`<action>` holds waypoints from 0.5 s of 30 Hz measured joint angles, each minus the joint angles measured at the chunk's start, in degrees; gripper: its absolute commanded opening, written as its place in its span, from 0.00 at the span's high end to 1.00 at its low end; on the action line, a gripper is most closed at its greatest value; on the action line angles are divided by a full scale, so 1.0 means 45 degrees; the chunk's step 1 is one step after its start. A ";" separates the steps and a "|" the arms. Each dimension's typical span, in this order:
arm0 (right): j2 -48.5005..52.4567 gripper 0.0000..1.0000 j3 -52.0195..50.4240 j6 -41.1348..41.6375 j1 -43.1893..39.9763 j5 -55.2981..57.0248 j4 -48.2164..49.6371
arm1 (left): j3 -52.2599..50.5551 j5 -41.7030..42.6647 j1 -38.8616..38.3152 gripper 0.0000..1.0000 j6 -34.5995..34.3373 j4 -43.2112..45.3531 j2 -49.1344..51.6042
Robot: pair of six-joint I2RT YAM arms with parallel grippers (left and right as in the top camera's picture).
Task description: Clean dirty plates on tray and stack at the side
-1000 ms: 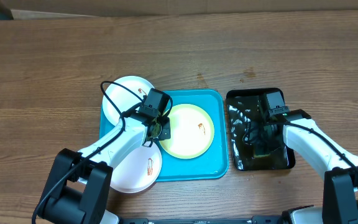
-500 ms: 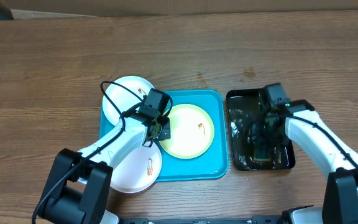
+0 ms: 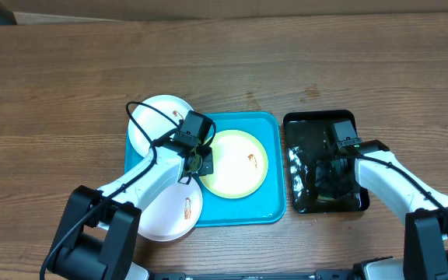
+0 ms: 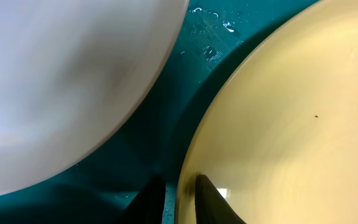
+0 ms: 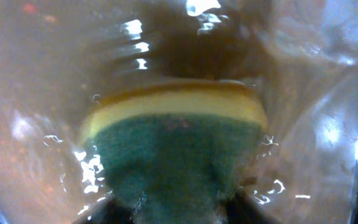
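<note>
On the turquoise tray [image 3: 243,211] lies the yellow-green rimmed plate [image 3: 239,165] with a small reddish smear. My left gripper [image 3: 201,161] is shut on that plate's left rim; in the left wrist view its dark fingers [image 4: 211,200] straddle the plate [image 4: 291,124] edge. One white plate [image 3: 155,123] overlaps the tray's far-left corner. Another white plate [image 3: 173,211], smeared, overlaps the near-left corner. My right gripper [image 3: 327,177] is down in the black tray [image 3: 317,123]. It is shut on a green and yellow sponge [image 5: 173,140], which is pinched narrow at its near end.
The glossy black tray [image 5: 36,74] holds brownish water with glints around the sponge. It stands just right of the turquoise tray [image 4: 157,134]. A white plate [image 4: 61,81] fills the upper left of the left wrist view. Bare wooden table [image 3: 224,62] lies behind both trays.
My right gripper moved slightly away over the middle of the black tray, came back toward me and closed on the sponge. The left gripper and the plates have not moved.
</note>
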 measured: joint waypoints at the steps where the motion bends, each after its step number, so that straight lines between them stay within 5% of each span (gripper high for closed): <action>1: 0.0000 0.96 0.0005 0.0049 -0.0005 0.0029 0.0097 | 0.0000 0.0005 0.0000 0.80 0.0000 0.0000 0.0000; 6: 0.0092 0.96 0.0996 -0.0015 -0.0005 0.0010 -0.1787 | 0.0000 0.0010 0.0000 0.96 -0.0010 0.0005 0.0000; 15: 0.0083 0.96 0.4707 -0.0112 0.0000 0.0053 -0.4473 | 0.0005 0.0015 0.0000 0.96 -0.0010 0.0068 -0.0019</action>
